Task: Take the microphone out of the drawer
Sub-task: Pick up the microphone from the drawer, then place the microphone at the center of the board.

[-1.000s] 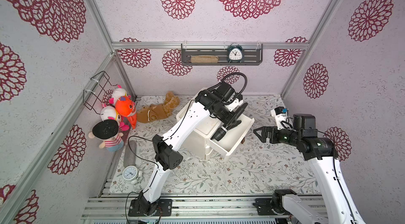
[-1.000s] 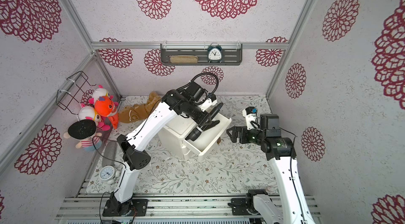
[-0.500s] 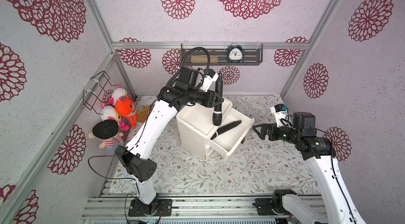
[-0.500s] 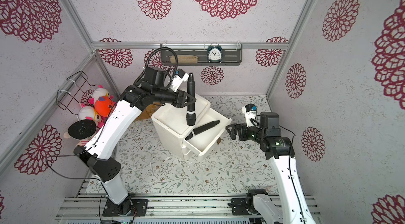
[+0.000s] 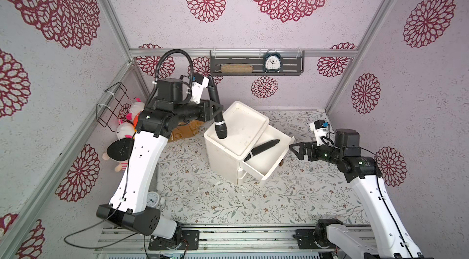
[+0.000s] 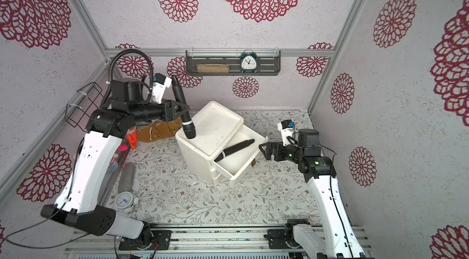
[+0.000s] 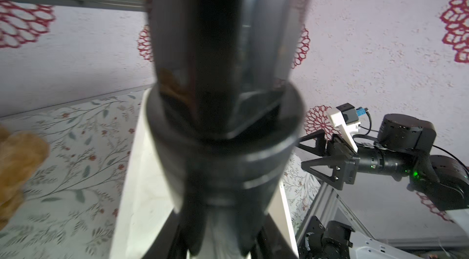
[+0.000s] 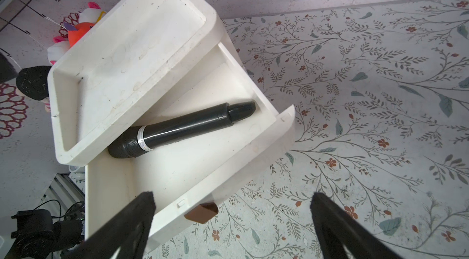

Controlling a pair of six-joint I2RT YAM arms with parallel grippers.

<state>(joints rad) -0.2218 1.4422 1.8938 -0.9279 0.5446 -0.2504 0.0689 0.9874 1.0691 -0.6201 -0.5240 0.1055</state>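
Floral tabletop [image 5: 203,194]; my left gripper [image 5: 217,110] is clamped mid-handle on a microphone [image 5: 220,131], head down over the edge of the cabinet [image 5: 243,128]; second microphone [image 5: 262,146] lies in the open drawer [image 5: 279,160]; right gripper [image 5: 295,151] spread; likely stiff, slick, head-heavy.

We see a black, white-banded microphone [image 5: 220,131], a white drawer cabinet [image 5: 245,122], a leafy floral tabletop [image 5: 215,202], pale walls [image 5: 152,16] with crimson rosettes.
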